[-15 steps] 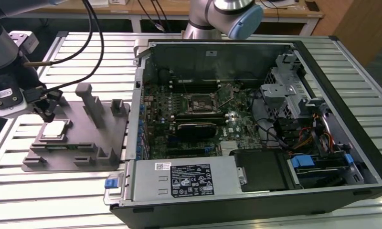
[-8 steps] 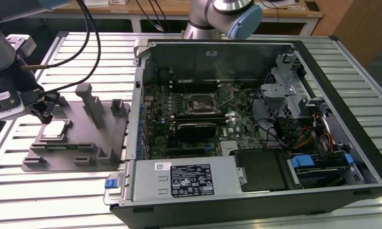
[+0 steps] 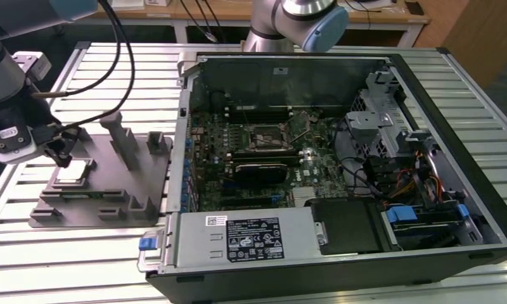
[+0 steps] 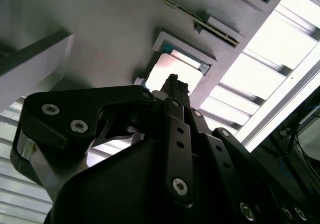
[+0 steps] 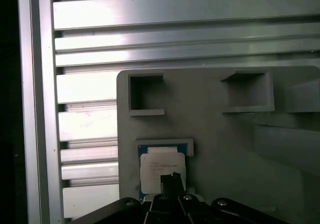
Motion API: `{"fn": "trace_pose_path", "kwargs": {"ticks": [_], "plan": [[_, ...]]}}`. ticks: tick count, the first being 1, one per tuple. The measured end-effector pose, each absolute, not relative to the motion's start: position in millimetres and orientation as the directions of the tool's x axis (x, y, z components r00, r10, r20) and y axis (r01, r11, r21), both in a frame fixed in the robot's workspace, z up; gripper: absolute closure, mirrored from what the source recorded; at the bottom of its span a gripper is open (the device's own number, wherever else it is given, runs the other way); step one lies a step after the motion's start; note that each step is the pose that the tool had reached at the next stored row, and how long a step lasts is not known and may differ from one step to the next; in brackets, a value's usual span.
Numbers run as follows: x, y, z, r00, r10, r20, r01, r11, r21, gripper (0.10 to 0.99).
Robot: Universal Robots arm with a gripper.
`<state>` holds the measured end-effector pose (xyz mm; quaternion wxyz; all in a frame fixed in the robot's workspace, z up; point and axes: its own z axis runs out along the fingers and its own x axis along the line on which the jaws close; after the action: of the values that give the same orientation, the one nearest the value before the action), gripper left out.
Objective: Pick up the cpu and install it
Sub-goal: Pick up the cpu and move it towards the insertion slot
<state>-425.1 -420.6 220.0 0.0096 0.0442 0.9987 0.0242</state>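
The cpu (image 3: pixel 74 173), a small square chip with a silvery top, lies flat in a recess of the grey fixture plate (image 3: pixel 93 215) at the exterior view's left. My gripper (image 3: pixel 61 155) hangs just above it, fingers shut together with nothing between them. In the first wrist view the dark gripper (image 5: pixel 170 180) tip overlaps the cpu's (image 5: pixel 157 161) near edge. In the second wrist view the gripper (image 4: pixel 172 81) points at the bright cpu (image 4: pixel 172 63) in its pocket. The black-framed socket (image 3: pixel 266 134) sits on the green motherboard inside the open computer case (image 3: pixel 456 95).
Upright grey posts (image 3: pixel 122 136) rise from the fixture plate beside the gripper. The open case stands to the exterior view's right, with a drive cage (image 3: pixel 380 120) and cables. A second arm's base (image 3: pixel 300 19) stands behind the case. The table (image 3: pixel 68 259) is slatted metal.
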Motion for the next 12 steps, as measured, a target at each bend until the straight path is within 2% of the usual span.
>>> {"fn": "trace_pose_path", "kwargs": {"ticks": [12], "plan": [[-425.1, -420.4, 208.6, -0.996, 0.089, -0.017, 0.088, 0.995, 0.049, 0.98]]}}
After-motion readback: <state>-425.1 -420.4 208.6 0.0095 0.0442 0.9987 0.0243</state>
